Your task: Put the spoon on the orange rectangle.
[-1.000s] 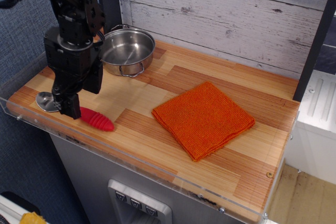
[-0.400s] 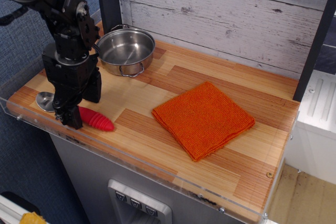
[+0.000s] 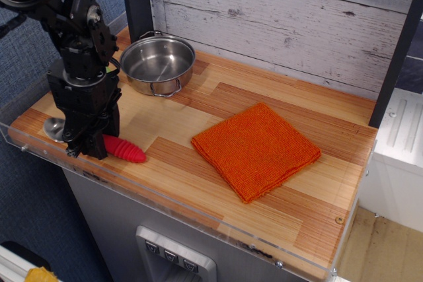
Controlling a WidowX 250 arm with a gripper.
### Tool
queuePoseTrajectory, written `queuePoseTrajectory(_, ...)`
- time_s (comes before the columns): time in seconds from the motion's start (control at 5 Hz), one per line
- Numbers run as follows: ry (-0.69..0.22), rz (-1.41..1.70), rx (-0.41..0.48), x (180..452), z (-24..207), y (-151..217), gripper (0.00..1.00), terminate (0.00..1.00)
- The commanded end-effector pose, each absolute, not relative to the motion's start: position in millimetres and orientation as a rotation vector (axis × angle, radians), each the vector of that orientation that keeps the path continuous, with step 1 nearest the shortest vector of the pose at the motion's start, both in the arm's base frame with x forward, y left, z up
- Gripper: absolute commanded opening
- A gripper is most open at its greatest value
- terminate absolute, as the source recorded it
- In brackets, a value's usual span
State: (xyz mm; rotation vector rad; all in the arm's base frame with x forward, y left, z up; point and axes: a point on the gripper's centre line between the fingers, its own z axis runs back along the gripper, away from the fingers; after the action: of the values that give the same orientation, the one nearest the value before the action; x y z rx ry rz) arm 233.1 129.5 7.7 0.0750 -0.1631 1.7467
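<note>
The spoon lies flat near the front left corner of the wooden counter. Its ribbed red handle (image 3: 124,150) points right and its shiny metal bowl (image 3: 53,128) sticks out to the left. My black gripper (image 3: 88,146) is lowered over the spoon's neck, between bowl and handle, fingers reaching down to the counter. It hides the spoon's middle, and I cannot tell whether the fingers are closed on it. The orange rectangle (image 3: 256,149), a folded knitted cloth, lies flat at the middle right, well apart from the spoon.
A steel pot (image 3: 157,64) with two handles stands at the back left against the white plank wall. A clear plastic lip (image 3: 165,196) runs along the counter's front edge. A dark post (image 3: 396,57) stands at the right.
The gripper has shifted slightly left and down over the spoon's neck. The spoon, cloth and pot have not moved.
</note>
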Motion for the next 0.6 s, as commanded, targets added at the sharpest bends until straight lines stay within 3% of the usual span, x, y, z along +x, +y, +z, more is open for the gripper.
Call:
queuePoseTrajectory(0.0, -0.194, 1.75, 0.067, 228, 29, 122, 0.0, 0.0)
queuePoseTrajectory(0.4, -0.257, 1.697, 0.04, 238, 62, 120, 0.0, 0.0)
